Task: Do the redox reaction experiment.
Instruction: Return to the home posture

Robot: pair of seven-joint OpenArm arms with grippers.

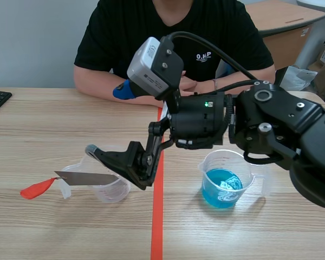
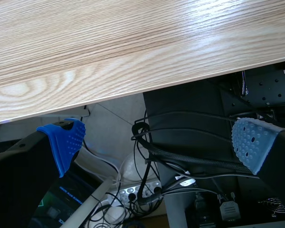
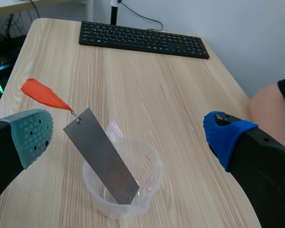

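Grey metal strip (image 3: 102,156), orange tag (image 3: 40,92), leaning in beaker (image 3: 149,164), left end effector (image 2: 156,142) apart, right end effector (image 3: 128,135) apart

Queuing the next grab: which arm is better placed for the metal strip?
Probably right: the right gripper, open, flanks the metal strip leaning in the clear cup. The left gripper hangs beyond the table edge.

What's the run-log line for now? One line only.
right gripper open at clear beaker | metal strip leaning inside | blue-liquid beaker untouched | left gripper open, past table edge
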